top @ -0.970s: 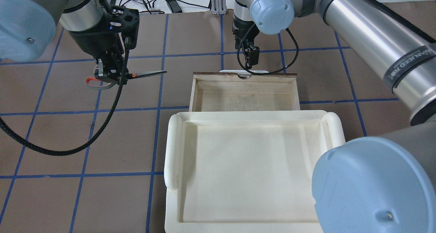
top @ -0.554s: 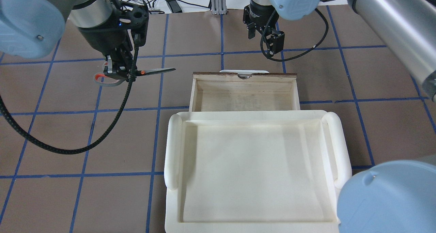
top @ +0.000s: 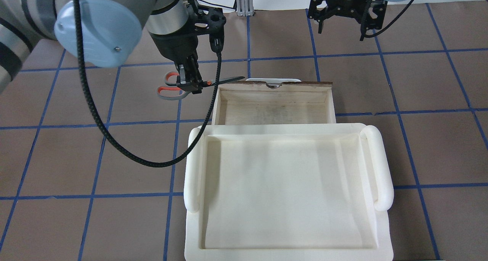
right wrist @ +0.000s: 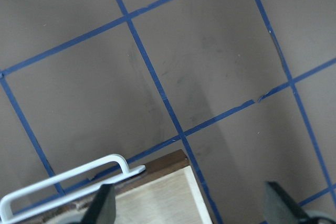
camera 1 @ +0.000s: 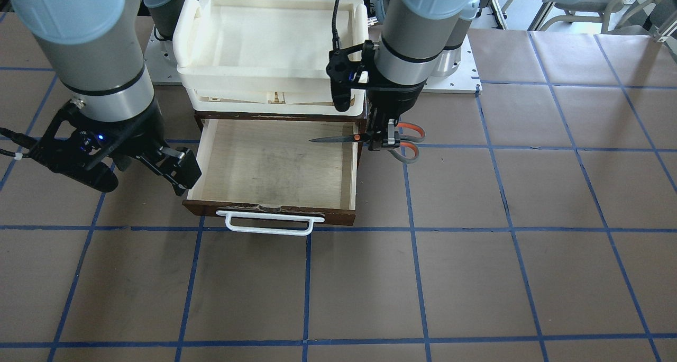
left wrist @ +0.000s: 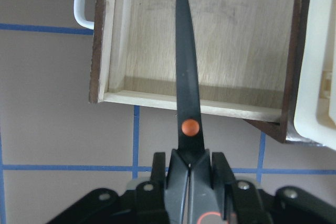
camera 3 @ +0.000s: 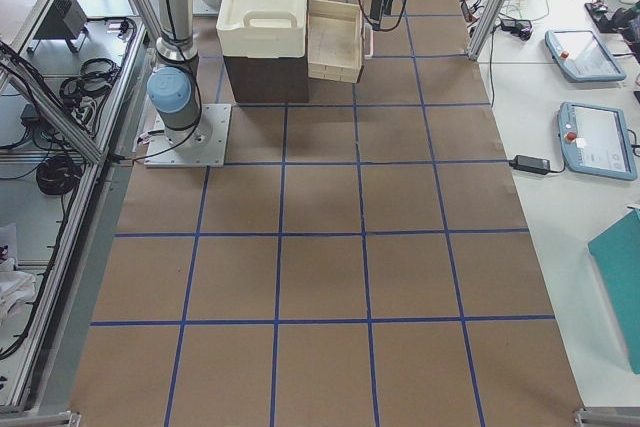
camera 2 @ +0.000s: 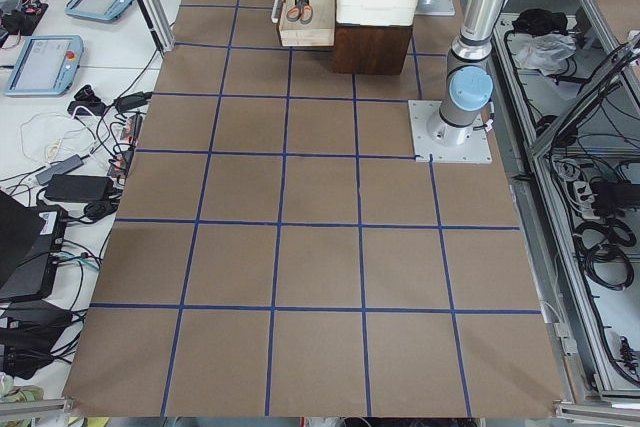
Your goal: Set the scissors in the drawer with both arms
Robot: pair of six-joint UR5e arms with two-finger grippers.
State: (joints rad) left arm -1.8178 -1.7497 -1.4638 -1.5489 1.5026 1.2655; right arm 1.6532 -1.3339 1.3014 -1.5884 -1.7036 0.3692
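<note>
My left gripper [top: 189,81] is shut on the scissors [top: 225,79] just behind the orange pivot, with the grey and orange-red handle loops [top: 169,87] sticking out behind. The blades lie level and closed. They reach over the side wall of the open drawer [top: 216,104], above its pale inside. This also shows in the front view, with the scissors [camera 1: 338,138] and drawer [camera 1: 267,214], and in the left wrist view, with the scissors [left wrist: 186,66]. My right gripper [top: 345,15] is open and empty, raised beyond the drawer's white handle [top: 272,79]. Its fingers [right wrist: 281,208] stand wide apart.
A cream-white plastic tray [top: 194,165] sits on top of the dark wooden box, right behind the drawer. It also shows in the front view [camera 1: 185,39]. Brown table paper with blue grid tape [top: 114,158] surrounds the box. Cables and tablets lie beyond the table edges.
My left arm has carried the scissors to the right, so the blade tip is now over the drawer. My right gripper has drawn back and up from the drawer handle.
</note>
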